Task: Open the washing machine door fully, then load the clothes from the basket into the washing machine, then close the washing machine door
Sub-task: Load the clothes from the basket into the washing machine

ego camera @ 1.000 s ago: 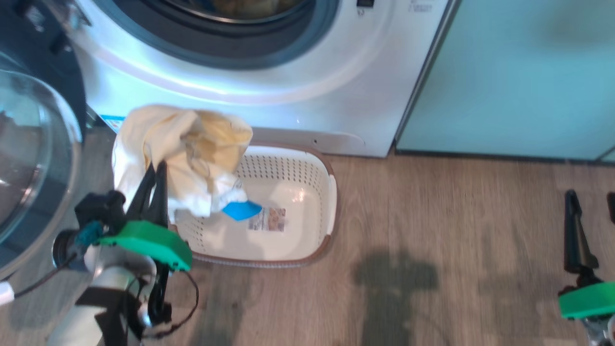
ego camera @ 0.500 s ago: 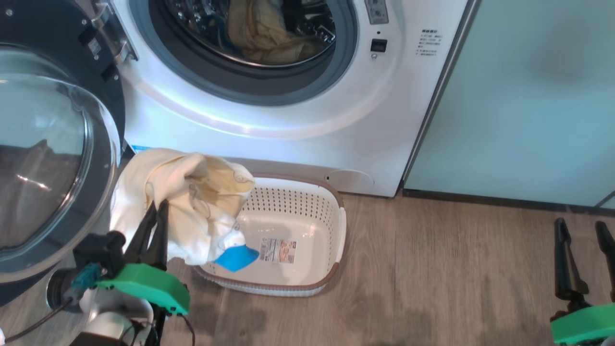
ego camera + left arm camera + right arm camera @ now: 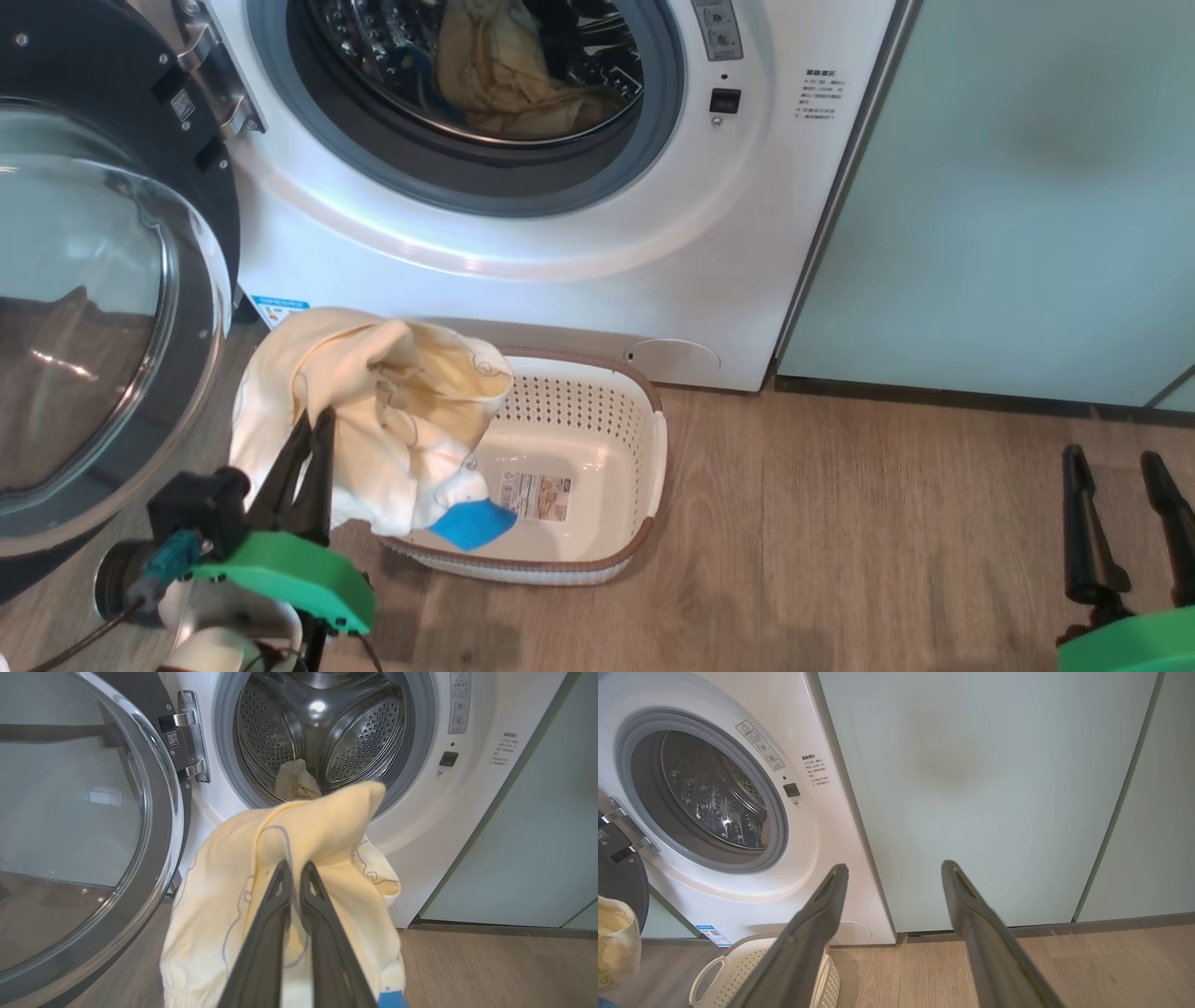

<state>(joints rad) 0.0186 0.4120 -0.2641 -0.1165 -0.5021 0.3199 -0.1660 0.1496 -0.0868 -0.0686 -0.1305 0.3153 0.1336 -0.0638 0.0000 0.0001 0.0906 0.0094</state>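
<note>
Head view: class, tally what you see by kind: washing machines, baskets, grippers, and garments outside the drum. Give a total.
washing machine: 1
basket: 1
grippers: 2 (left gripper, right gripper)
pale-yellow garment outside the drum: 1
Total: 5

Nothing legible; a warning-triangle label [image 3: 760,745] on the washer [image 3: 822,826], up-left of the right fingers [image 3: 826,900].

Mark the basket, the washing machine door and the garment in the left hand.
basket [image 3: 571,407], head view, perforated back wall.
washing machine door [image 3: 84,308], head view, domed glass centre.
garment [image 3: 373,401], head view, bunched pale-yellow middle.
</note>
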